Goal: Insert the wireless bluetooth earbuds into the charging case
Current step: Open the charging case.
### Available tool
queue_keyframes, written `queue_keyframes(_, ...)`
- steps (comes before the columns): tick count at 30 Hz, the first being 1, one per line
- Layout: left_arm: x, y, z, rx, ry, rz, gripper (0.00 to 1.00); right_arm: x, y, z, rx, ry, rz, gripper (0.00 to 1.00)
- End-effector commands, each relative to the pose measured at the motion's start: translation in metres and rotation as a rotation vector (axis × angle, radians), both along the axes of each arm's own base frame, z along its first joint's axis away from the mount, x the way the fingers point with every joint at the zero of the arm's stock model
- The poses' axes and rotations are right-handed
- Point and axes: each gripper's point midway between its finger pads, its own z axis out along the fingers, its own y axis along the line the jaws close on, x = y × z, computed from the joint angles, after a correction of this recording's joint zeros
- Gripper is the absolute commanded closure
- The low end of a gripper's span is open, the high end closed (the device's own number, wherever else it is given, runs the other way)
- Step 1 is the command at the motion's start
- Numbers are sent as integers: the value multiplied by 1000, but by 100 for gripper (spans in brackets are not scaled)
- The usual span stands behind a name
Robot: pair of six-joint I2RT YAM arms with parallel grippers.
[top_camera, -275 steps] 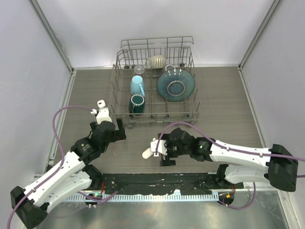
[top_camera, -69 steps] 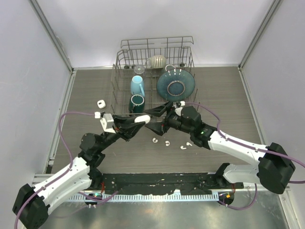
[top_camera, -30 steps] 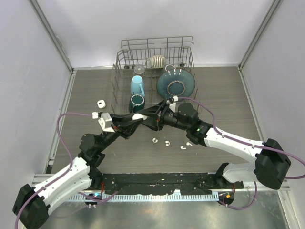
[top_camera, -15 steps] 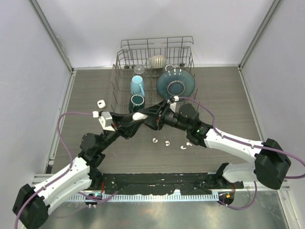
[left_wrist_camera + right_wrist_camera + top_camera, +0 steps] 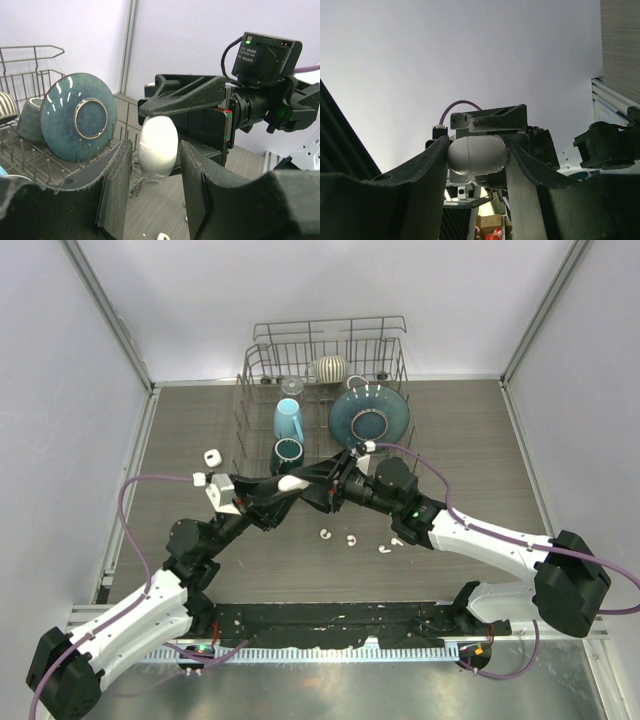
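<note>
The white egg-shaped charging case (image 5: 293,483) hangs above the table between both grippers, just in front of the dish rack. My right gripper (image 5: 305,484) is shut on the case (image 5: 477,154), and both fingers press its sides. My left gripper (image 5: 288,494) is open around the same case (image 5: 158,146), with a gap on each side. Several tiny white earbuds lie on the wood below: one (image 5: 326,535), another (image 5: 351,539) and a third (image 5: 385,548), with more beside them. One earbud (image 5: 162,236) shows at the bottom edge of the left wrist view.
A wire dish rack (image 5: 330,328) stands behind the grippers with a blue plate (image 5: 368,418), a light blue mug (image 5: 288,420), a dark green mug (image 5: 287,457) and a striped bowl (image 5: 330,368). A small white piece (image 5: 212,457) lies on the table left of the rack.
My left gripper's fingers have parted from the case, which they gripped a second ago. The right gripper keeps hold of it, and both arms have hardly moved since then.
</note>
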Motion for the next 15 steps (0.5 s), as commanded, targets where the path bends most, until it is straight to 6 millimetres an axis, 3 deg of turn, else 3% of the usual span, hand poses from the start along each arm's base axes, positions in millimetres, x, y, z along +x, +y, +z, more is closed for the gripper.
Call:
queue_keyframes(1,-4,4,38,-54,-84,8,52,-4,-5,24,57,-41,-7,99)
queue_keyframes(4,-4,4,39,-55,-87,7,49,-4,-5,20,44,-34,-6,99)
queue_keyframes(9,-4,2,35,-40,-83,-2,55,-5,-4,23,51,-40,1,99)
queue_keyframes(15,-7,-4,31,-12,-77,-34,52,-4,-5,27,65,-49,-5,99)
